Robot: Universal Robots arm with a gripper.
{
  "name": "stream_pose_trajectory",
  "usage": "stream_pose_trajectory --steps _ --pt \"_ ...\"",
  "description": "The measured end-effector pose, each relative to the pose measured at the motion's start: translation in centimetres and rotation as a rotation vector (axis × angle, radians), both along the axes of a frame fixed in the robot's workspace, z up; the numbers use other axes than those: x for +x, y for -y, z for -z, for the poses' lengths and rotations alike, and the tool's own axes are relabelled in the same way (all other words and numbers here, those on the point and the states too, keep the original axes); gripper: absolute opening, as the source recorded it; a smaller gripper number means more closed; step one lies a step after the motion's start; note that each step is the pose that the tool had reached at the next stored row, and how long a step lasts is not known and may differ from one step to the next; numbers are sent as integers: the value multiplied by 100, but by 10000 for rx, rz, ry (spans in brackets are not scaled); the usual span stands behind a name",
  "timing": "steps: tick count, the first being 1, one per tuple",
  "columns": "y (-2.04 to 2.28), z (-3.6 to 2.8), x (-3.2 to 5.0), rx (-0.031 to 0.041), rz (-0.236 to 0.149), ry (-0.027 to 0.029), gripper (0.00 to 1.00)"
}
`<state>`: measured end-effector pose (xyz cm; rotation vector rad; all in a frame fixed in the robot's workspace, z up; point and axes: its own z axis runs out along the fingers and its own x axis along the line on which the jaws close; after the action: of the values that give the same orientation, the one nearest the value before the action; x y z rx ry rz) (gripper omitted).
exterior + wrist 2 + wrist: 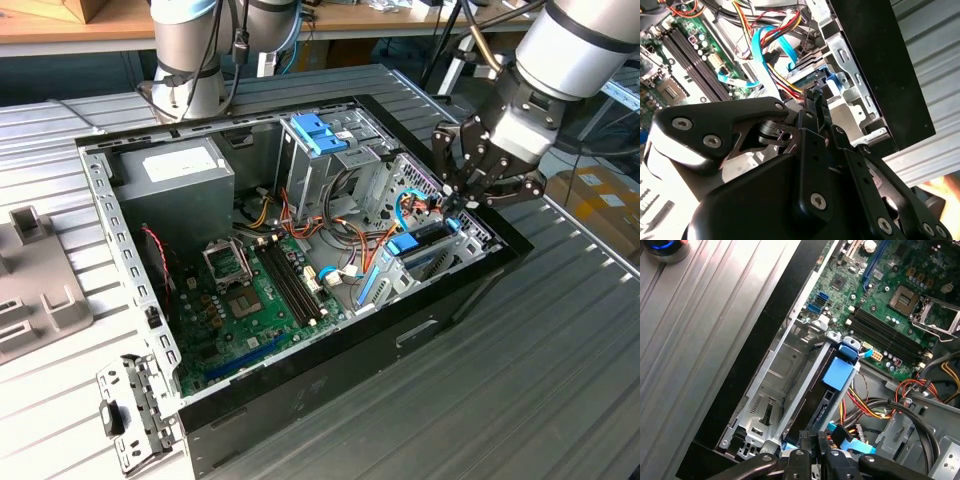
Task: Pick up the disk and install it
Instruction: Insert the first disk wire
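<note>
The disk [839,372] stands on edge in the metal drive bay [771,390] at the case's corner, its blue plastic rail tab facing up. In the exterior view the disk [405,244] sits low in that bay on the exterior view's right. My gripper [453,205] hangs just above the bay's far end, over the disk's cable end. Its black fingers [802,442] are drawn close together, and something thin seems held between them. In the second wrist view the gripper [813,102] points down at the blue and coloured cables beside the bay.
The open computer case [330,385] lies on a ribbed metal table. Inside are the green motherboard [250,300], a grey power supply [175,175], a tall metal cage with a light-blue top [320,135] and loose cables [900,400]. A grey fixture [35,290] sits at the exterior view's left.
</note>
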<state>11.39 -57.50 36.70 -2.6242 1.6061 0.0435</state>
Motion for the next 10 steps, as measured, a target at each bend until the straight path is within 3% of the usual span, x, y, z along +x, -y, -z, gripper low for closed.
stream_pose_trajectory --steps 10 --pt "0 2 0 1 1004 0 17"
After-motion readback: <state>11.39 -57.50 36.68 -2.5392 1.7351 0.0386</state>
